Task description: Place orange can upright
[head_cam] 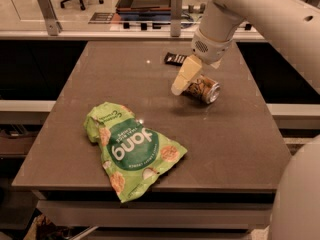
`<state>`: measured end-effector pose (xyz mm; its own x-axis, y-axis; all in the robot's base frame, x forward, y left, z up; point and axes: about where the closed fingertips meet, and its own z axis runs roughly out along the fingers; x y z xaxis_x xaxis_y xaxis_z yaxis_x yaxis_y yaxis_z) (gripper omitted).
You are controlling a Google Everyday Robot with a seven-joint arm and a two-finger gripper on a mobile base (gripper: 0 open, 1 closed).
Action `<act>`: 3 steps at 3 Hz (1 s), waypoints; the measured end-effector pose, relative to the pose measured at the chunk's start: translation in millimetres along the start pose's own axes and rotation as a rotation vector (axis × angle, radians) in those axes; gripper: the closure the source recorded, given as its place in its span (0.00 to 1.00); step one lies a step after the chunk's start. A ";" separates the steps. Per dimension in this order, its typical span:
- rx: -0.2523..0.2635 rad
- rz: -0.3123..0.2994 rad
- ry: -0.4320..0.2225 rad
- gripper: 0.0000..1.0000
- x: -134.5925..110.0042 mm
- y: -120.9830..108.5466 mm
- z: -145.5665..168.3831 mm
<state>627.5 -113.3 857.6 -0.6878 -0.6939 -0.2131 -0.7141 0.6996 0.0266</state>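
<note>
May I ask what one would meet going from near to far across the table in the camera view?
Green snack bag → orange can on its side, with the tool at its left end → dark wrapper.

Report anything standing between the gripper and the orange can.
Nothing visible does: the gripper is right at the orange can, which lies on its side. The dark wrapper sits behind them, the green bag far off.
</note>
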 end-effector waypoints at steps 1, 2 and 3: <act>0.006 0.008 0.028 0.00 -0.7 1.6 8.6; 0.006 0.008 0.050 0.00 0.4 6.0 21.9; 0.018 -0.004 0.054 0.17 -0.4 11.8 31.4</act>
<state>623.4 -99.4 827.3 -0.6916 -0.7042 -0.1606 -0.7144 0.6997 0.0086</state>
